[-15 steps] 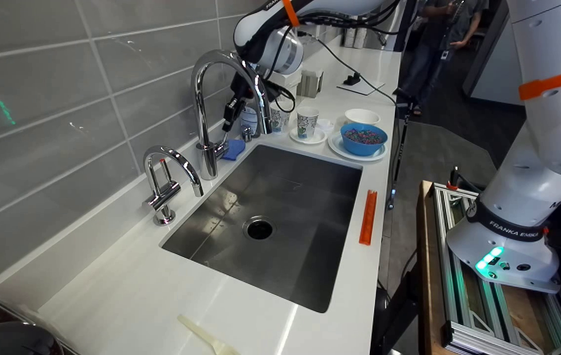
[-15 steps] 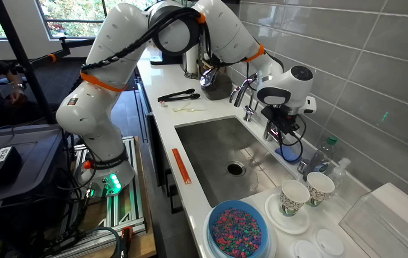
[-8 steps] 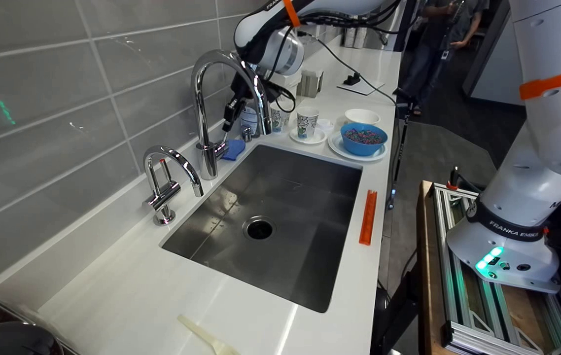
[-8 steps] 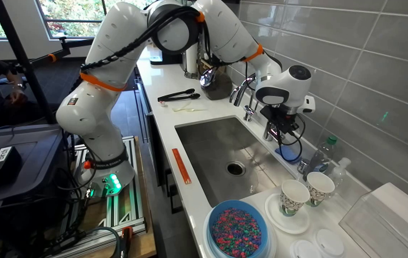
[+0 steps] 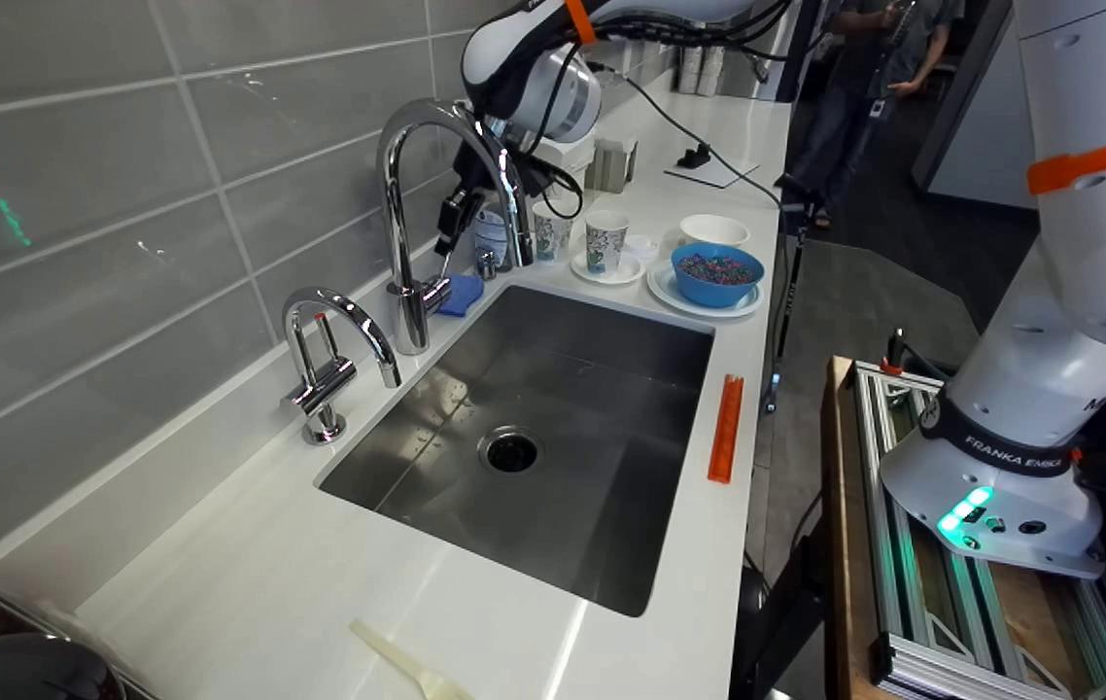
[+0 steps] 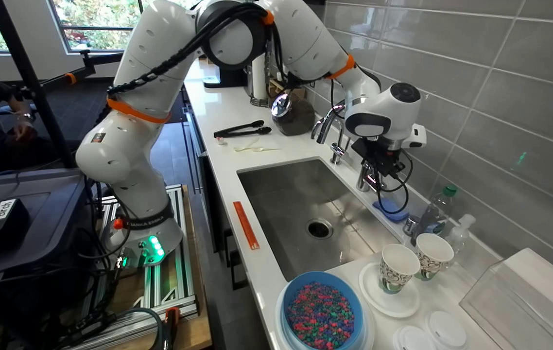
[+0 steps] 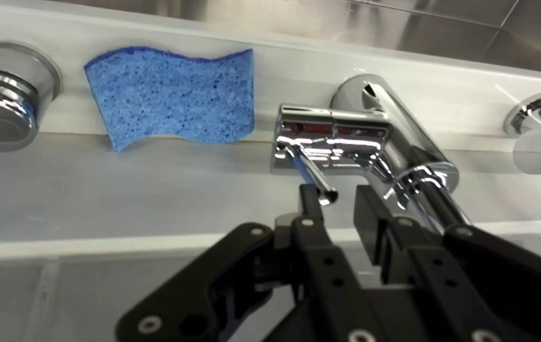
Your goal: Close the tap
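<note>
My jaws stand parted, gripping nothing. In the wrist view, a slim chrome lever [image 7: 313, 173] ends in line with their gap, close to the jaw nearer the wavy blue sponge [image 7: 175, 95]; whether they touch, I can't tell. The lever belongs to my target, the tall shiny chrome tap with a high gooseneck spout [image 5: 397, 228], set along the edge of the white worktop [image 5: 223, 574] nearest the grey-tiled wall [image 5: 86, 175], behind the stainless-steel sink [image 5: 592, 437]. (The short, low-spouted chrome tap [image 5: 323, 384] along that same edge isn't my concern.)

Over the last 0.5 s my white wrist [image 6: 398, 112] has lifted slightly, while the lever's tilt looks hardly altered. I take that as starting to back away upward, my jaws opening, with the closing probably done. No stream shows under the spout, so the lever must be my guide. Leaving it shut calls for a clean, steady rise; any further contact could shift it again.
</note>
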`<state>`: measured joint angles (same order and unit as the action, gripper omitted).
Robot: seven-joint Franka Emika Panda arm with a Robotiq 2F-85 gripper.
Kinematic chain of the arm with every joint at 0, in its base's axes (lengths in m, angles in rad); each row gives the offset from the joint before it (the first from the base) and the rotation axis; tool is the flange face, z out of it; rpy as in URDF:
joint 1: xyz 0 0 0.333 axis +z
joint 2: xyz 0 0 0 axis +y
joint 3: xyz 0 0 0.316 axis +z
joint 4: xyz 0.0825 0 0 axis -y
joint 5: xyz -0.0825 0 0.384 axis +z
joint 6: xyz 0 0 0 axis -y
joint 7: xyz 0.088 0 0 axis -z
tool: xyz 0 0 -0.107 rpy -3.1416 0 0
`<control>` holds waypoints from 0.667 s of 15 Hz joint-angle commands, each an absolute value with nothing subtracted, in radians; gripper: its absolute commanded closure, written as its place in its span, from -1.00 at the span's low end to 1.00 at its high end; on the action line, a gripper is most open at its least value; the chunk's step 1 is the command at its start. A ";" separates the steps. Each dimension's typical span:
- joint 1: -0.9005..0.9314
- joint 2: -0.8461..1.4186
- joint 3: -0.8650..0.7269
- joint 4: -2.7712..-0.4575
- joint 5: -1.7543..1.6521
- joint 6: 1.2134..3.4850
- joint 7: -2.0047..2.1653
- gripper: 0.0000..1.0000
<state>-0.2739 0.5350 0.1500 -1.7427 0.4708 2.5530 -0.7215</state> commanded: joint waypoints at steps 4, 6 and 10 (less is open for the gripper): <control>-0.277 0.371 0.160 -1.808 0.503 2.487 -0.661 -0.62; -0.266 0.357 0.141 -1.805 0.491 2.491 -0.632 -0.92; -0.255 0.348 0.107 -1.809 0.456 2.505 -0.583 -1.00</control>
